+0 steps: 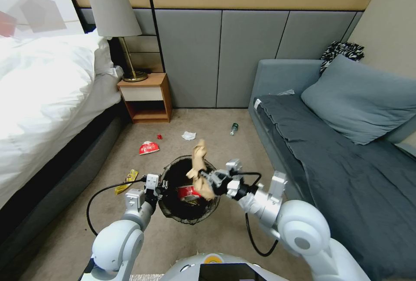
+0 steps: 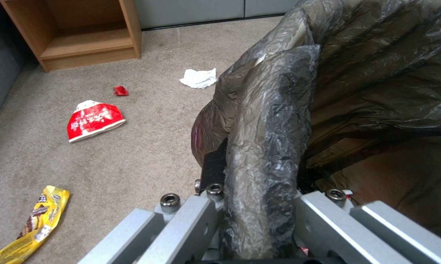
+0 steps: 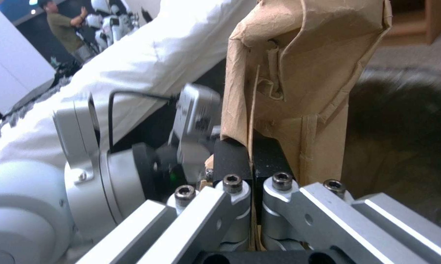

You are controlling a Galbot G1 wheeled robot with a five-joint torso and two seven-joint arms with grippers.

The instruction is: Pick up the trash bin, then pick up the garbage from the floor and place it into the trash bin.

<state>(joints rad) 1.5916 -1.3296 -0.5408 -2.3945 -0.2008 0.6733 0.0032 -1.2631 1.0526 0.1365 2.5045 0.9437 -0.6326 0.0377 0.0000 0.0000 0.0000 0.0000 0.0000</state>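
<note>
Clamping the trash bin (image 1: 187, 211) by its near-left rim, our left gripper (image 1: 157, 187) is pinching the bag-lined edge between its fingers (image 2: 213, 170). Over the bin's opening, our right gripper (image 1: 211, 182) is squeezing the crumpled brown paper bag (image 1: 199, 169) between its pressed-together pads (image 3: 233, 161), the bag sticking up above them.

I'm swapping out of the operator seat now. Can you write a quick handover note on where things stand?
Left end effector: shut on the trash bin rim, bin lifted.
Right end effector: shut on the brown paper bag, held above the bin opening, not yet released.
Done: a red-and-white cup already lies in the bin.
Left on the carpet: flattened red cup, yellow wrapper, white tissue, small red scrap, small bottle.
</note>
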